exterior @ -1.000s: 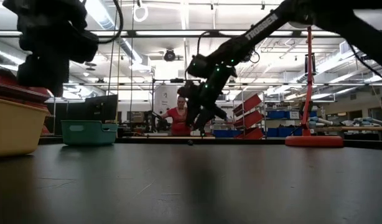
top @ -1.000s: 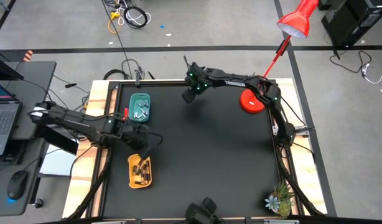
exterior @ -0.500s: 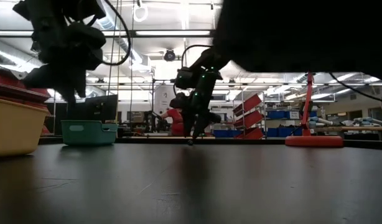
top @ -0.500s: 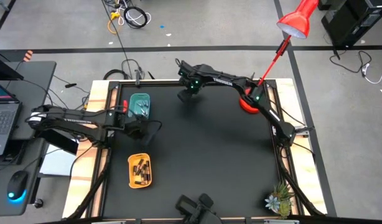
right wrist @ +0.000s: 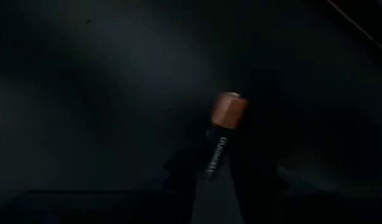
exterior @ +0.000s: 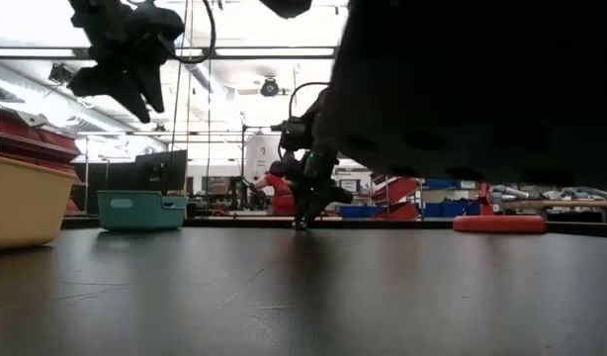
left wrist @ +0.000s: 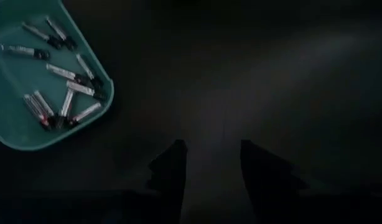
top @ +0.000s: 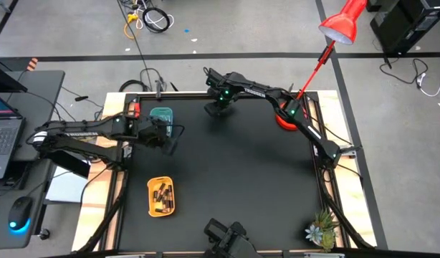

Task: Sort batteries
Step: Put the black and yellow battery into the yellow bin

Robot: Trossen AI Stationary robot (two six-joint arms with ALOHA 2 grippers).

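Note:
My right gripper [top: 218, 107] is down at the table near its far edge [exterior: 303, 220], shut on a battery [right wrist: 223, 127] with a black body and a copper end. My left gripper [top: 165, 135] hangs open and empty above the table, just right of the teal tray [top: 161, 115]; its fingers frame bare tabletop [left wrist: 213, 155]. The teal tray [left wrist: 29, 130] holds several whitish-silver batteries [left wrist: 69, 93]. The yellow tray [top: 161, 197] near the left front holds several dark batteries [top: 163, 195]. My right gripper pinches the battery's black end [right wrist: 213, 163] between its two fingers, which point down from above. The copper end [right wrist: 231, 107] sticks out past the fingertips. The low view shows the fingertips at the tabletop, so the battery is on or just above it.
A red lamp base [top: 286, 118] stands at the table's far right, its pole rising to a red shade [top: 342, 25]. A small plant [top: 322, 231] sits at the front right corner. A person in red [exterior: 279, 188] shows in the room behind. The black tabletop's middle is bare.
My left gripper has gone up and toward the far edge, from over the yellow tray to beside the teal tray. My right gripper has shifted a little left and come down onto the single battery lying on the table near the far edge.

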